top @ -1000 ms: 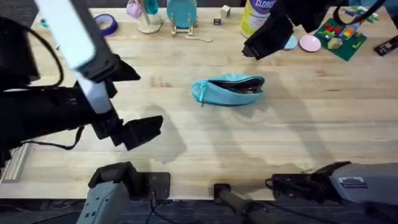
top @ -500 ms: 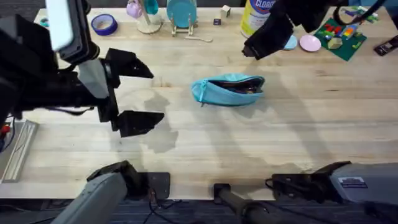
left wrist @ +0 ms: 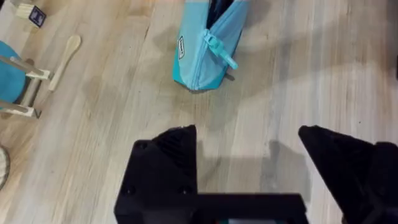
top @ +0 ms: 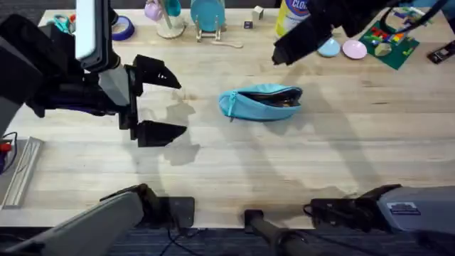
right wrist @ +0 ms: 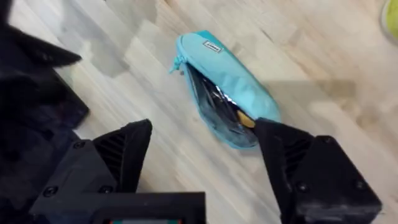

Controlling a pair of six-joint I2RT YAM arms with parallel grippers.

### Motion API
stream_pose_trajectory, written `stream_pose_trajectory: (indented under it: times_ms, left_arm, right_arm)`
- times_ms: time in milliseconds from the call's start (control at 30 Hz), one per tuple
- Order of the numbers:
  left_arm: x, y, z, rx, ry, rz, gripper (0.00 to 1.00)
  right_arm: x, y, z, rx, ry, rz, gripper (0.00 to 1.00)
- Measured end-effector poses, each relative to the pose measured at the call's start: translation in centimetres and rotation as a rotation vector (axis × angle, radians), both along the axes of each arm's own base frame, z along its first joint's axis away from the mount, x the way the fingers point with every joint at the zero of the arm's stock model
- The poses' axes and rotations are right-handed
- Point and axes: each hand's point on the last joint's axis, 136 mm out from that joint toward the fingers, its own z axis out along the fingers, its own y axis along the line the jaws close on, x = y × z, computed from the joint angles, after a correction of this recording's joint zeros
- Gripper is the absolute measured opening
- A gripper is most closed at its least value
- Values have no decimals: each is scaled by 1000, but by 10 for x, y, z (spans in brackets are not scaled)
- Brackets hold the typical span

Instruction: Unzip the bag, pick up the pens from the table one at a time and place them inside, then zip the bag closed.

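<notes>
A light blue bag [top: 260, 103] is lying on its side near the middle of the pale wooden table [top: 298, 160], its zipper gaping open along the top. Dark contents are showing inside the opening, with a small yellowish spot among them — probably the pens [right wrist: 219, 107], though they are too dim to count. No loose pens are lying on the bare wood around the pouch.

The left gripper [top: 155, 102] is hovering above the table well to the left of the bag, its black jaws spread wide and holding nothing. The right gripper [right wrist: 205, 162] is raised above the far side of the table, beyond the bag, jaws also spread and empty.

Judging from this, the loading step looks finished and closing the bag is the step in hand. The next move calls for one gripper to steady the pouch's end while the other pinches the small zipper pull [left wrist: 219, 51] — a fine target — and draws it along the opening.
</notes>
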Motion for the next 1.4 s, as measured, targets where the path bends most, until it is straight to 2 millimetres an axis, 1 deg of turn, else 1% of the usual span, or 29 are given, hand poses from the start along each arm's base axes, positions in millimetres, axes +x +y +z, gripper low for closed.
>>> stream_pose_trajectory:
  times_ms: [167, 267, 333, 367, 500, 567, 633, 733, 867, 933, 1133, 1200, 1400]
  left_arm:
    - [0, 0, -1, 0, -2, -6, 994]
    - [0, 0, -1, 1, -6, -9, 994]
    - [0, 0, -1, 1, -7, -10, 994]
    - [0, 0, -1, 2, -7, -11, 993]
    - [0, 0, -1, 2, -9, -12, 993]
    - [0, 0, -1, 2, -10, -12, 993]
    - [0, 0, -1, 2, -10, -13, 993]
    - [0, 0, -1, 2, -10, -13, 993]
    - [0, 0, -1, 2, -10, -13, 993]
    - [0, 0, -1, 3, -10, -13, 993]
    - [0, 0, -1, 2, -10, -13, 992]
    - [0, 0, -1, 2, -10, -13, 994]
    - [0, 0, -1, 3, -11, -13, 994]
  right_arm:
    - [0, 3, 2, 42, 54, -90, 998]
    - [4, 7, 4, 71, 68, -147, 998]
    - [2, 10, 5, 80, 81, -165, 997]
    - [-6, 18, 9, 89, 85, -160, 997]
    - [-20, 23, 20, 76, 36, -173, 997]
    - [-29, 25, 23, 67, 2, -178, 998]
    - [-39, 25, 19, 52, -8, -178, 998]
    - [-54, 27, 0, 18, 4, -185, 998]
    - [-64, 34, -22, -2, 57, -236, 998]
    - [-66, 41, -28, 13, 77, -269, 998]
    - [-75, 72, -28, 113, 146, -394, 996]
    - [-79, 75, -30, 127, 180, -461, 996]
    - [-85, 77, -33, 163, 271, -692, 995]
